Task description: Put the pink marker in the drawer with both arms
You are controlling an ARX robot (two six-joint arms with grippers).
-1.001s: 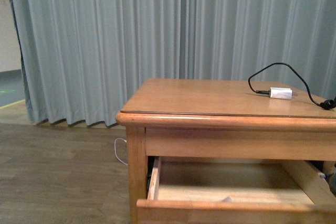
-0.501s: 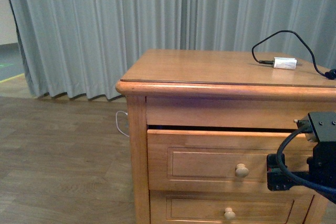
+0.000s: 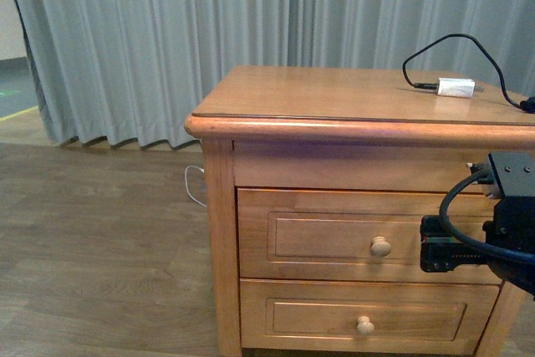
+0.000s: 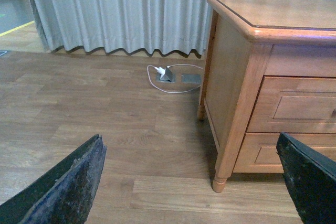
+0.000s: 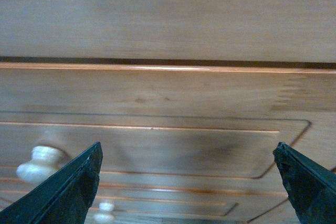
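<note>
Drawer (image 3: 368, 236), open w/ pale inside shown 1 s ago, is now seen shut, centre-right of frame; marker is judged stowed, unseen. Right hand (image 5: 186, 182) wide, empty; left hand (image 4: 191, 182) wide too.

All 3 views face the cabinet (image 3: 351, 232); right wrist nearest.

Right arm (image 3: 508, 223), front view: boxy matte-black housing, grey metal fitting at upper corner, thick black cable looped across it, small black block with a hint of red and green at its lower edge. Left wrist view: two flat black finger blades (image 4: 63, 187), scuffed and grey-brown with wear. Right wrist view: two dark tapering fingers (image 5: 68, 190), smoother, faint greenish-black sheen
</note>
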